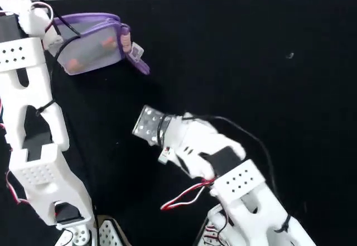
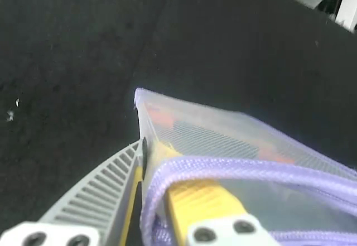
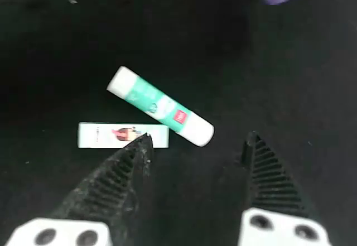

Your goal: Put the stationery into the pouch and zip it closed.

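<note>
- Black table. Pouch was at its far left corner, and the right arm was near the middle, well apart from it.
- The pouch was see-through with a purple zipper rim. Orange pieces showed through the wall.
- A purple tab hung off the pouch end nearest the right arm.
- Glue stick lay flat on the table at a slant. It was green and white, outside the pouch.
- Flat white bar lay just beside the glue stick, also on the table.
- Red wires looped off the right arm's wrist above the table.
- Left claw was clamped on the pouch's end, with the ridged finger against the outer wall.
- A yellow part sat just inside the zipper rim. Couldn't tell if it was a jaw or a loose item.
- Right claw was spread wide and held nothing, hovering over both loose items.
- One fingertip overlapped the bar's edge in the wrist view. Contact couldn't be told.
- One end of the glue stick lay between the tips.
</note>
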Motion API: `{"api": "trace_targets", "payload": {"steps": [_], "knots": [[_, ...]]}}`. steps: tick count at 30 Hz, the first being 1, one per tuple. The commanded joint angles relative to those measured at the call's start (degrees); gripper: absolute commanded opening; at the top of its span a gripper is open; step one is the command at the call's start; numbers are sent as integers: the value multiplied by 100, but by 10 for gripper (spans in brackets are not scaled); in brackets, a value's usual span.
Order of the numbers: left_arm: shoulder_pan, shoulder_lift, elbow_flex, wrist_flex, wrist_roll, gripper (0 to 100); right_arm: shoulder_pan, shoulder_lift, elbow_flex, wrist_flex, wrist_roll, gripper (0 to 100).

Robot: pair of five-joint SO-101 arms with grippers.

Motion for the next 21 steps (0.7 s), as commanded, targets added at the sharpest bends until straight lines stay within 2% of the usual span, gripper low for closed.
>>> {"api": "trace_targets", "payload": {"steps": [1,7,11,15,21], "knots": [[-233,105,-303,-255,-97,28,-193,321,-13,-325,97,253],[-233,229,-303,-246,-97,28,-220,1974,-391,-1336,105,253],[-233,220,-303,-237,-97,28,-413,2967,-1015,-1538,246,253],[-233,202,-303,-229,-97,28,-563,3688,-1675,-1354,378,253],[-215,193,-303,-229,-97,28,-563,4549,-2695,-343,387,253]]}}
